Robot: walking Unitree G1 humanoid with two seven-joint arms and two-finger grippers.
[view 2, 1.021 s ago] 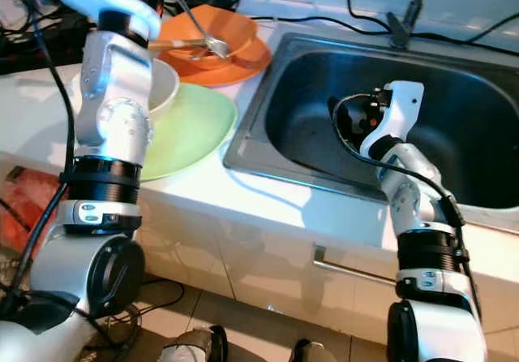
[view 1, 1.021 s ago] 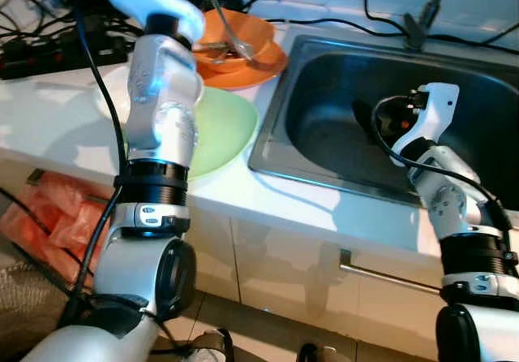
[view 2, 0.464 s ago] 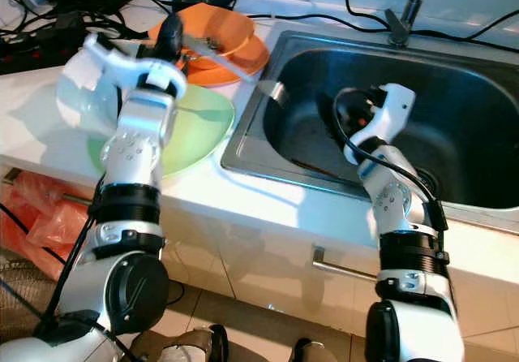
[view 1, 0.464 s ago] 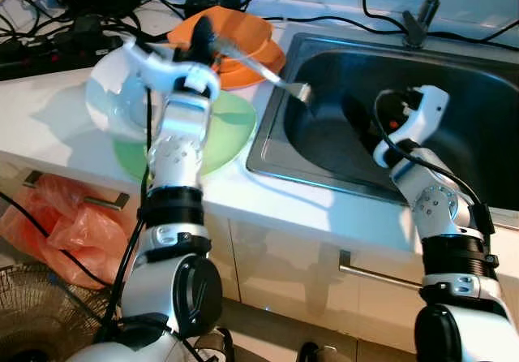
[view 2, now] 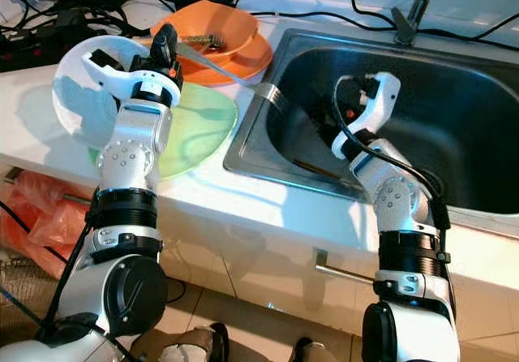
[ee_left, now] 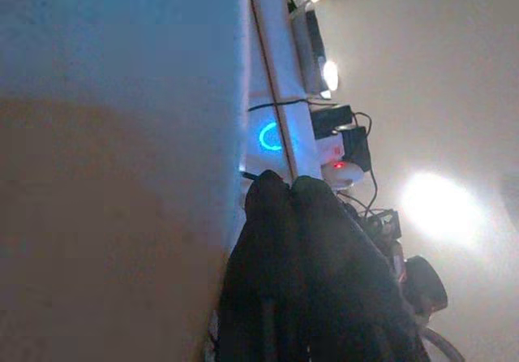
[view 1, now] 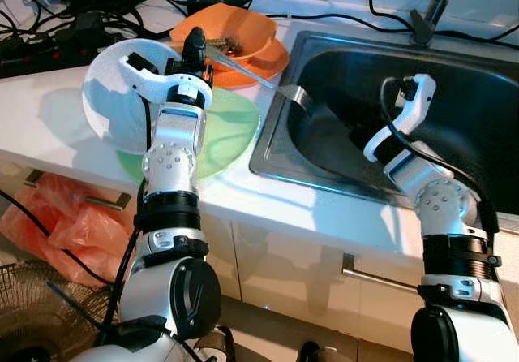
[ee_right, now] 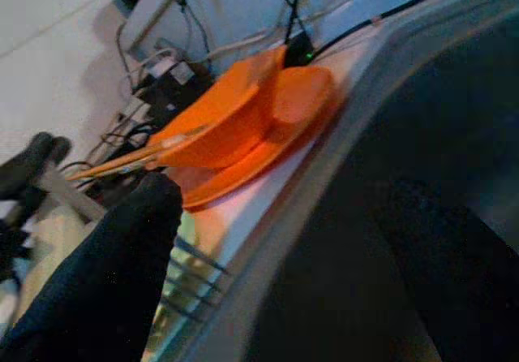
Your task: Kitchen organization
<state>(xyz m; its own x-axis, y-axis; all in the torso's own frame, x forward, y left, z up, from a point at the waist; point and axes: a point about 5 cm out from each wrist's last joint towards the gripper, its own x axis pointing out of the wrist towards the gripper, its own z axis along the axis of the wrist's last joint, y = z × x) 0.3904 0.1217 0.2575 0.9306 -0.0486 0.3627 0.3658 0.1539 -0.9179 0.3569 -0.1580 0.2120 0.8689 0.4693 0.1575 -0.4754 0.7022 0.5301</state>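
Left end effector (view 1: 195, 49) above the counter, fingers together; right end effector (ee_right: 268, 240) spread apart.

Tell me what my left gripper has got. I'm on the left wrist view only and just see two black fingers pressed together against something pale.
Observer: From the head cameras, the left gripper is shut on the handle of a long metal utensil.
Operator: Where does the other end of it sit?
Observer: Its flat end hangs over the left edge of the sink, in the air and apart from the basin.
Operator: And what is around the gripper on the counter?
Observer: An orange bowl lies just beyond it. A white bowl is beside the wrist, and a green plate lies under the forearm.
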